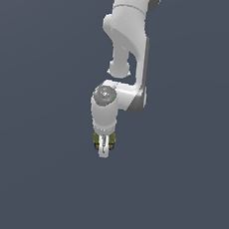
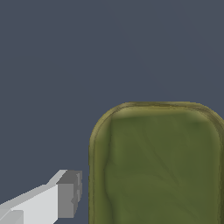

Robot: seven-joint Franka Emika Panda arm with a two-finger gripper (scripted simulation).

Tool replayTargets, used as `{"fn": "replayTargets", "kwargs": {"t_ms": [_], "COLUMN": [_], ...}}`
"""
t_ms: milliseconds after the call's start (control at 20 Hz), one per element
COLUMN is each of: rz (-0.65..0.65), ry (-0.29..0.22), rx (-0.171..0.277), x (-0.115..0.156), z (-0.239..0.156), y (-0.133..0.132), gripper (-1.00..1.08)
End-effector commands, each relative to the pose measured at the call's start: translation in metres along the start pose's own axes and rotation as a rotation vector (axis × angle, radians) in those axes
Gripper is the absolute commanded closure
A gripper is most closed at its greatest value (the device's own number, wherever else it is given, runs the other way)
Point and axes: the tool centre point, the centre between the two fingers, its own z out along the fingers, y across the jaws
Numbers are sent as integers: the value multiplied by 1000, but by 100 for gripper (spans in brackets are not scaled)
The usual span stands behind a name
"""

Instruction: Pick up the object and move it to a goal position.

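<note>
The arm [image 1: 124, 47] hangs down the middle of the exterior view, its gripper [image 1: 103, 146] at centre, just below mid-frame. The block [image 1: 111, 141] sits behind the fingers, its olive and yellow edges showing on either side. In the wrist view its olive top [image 2: 159, 168] carries no readable writing. One finger [image 2: 65, 199] stands just beside it; whether the fingers clamp it cannot be told.

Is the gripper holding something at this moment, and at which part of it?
It cannot be told. The gripper is down around the olive-green block, but the one fingertip visible in the wrist view stands apart from the block's side, so no firm hold shows.
</note>
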Motion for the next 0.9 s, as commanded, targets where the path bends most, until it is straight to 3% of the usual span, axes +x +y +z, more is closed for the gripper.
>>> {"fn": "replayTargets", "kwargs": {"t_ms": [0, 850], "rz": [0, 0], "ry": [0, 0], "rx": [2, 2], "x": [0, -3], "z": [1, -2], "y": [-1, -9], "gripper": [108, 108]}}
